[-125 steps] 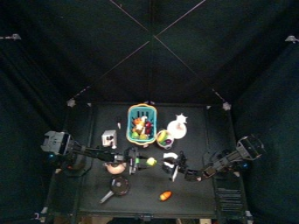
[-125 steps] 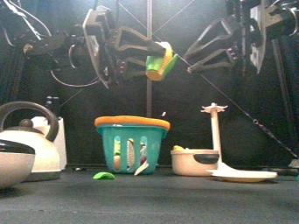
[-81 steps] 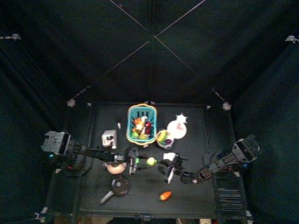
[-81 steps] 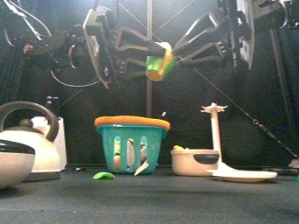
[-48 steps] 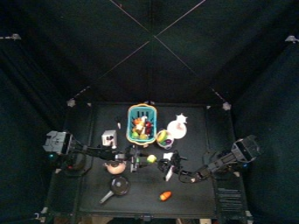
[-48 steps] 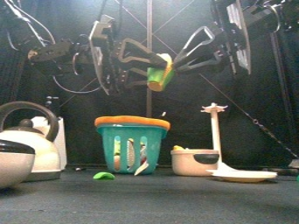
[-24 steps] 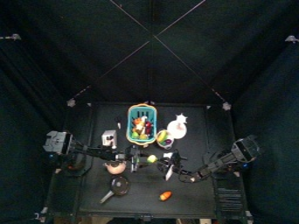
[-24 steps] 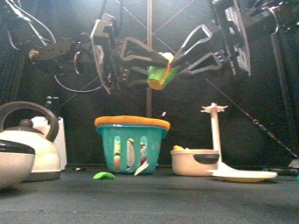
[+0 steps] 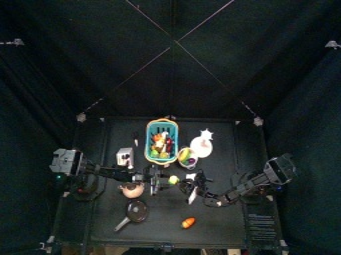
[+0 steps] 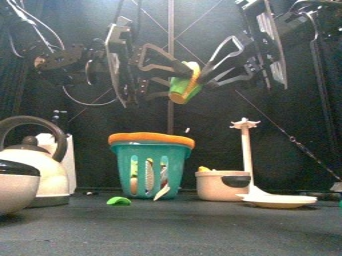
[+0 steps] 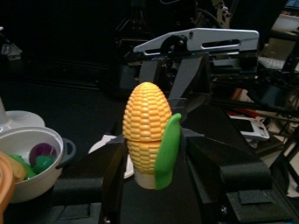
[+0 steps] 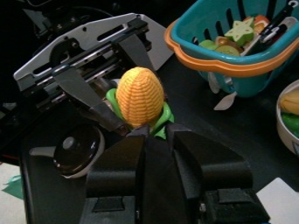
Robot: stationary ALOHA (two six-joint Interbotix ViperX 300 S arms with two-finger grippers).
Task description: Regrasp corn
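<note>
The corn (image 10: pixel 186 82), a yellow cob with a green end, hangs high above the table, tilted. My left gripper (image 10: pixel 173 80) reaches in from the left and is shut on it. In the left wrist view the cob (image 11: pixel 149 129) stands between my left jaws. My right gripper (image 10: pixel 209 71) comes in from the right, half shut, with its jaws just beside the cob's end. The right wrist view shows the corn (image 12: pixel 140 98) at the tips of my half-shut right jaws, held by the left gripper behind it. From above, the corn (image 9: pixel 172 180) sits between both grippers.
Below stand a teal basket with an orange rim (image 10: pixel 150 165) full of toy food, a kettle (image 10: pixel 30 160), a white bowl (image 10: pixel 222 186) and a white plate with a star-topped post (image 10: pixel 245 150). A green piece (image 10: pixel 119 201) and an orange piece (image 9: pixel 189 222) lie loose.
My right gripper has moved left and down to the corn, its half-shut jaws now beside the cob's end. The left gripper with the corn has sunk slightly.
</note>
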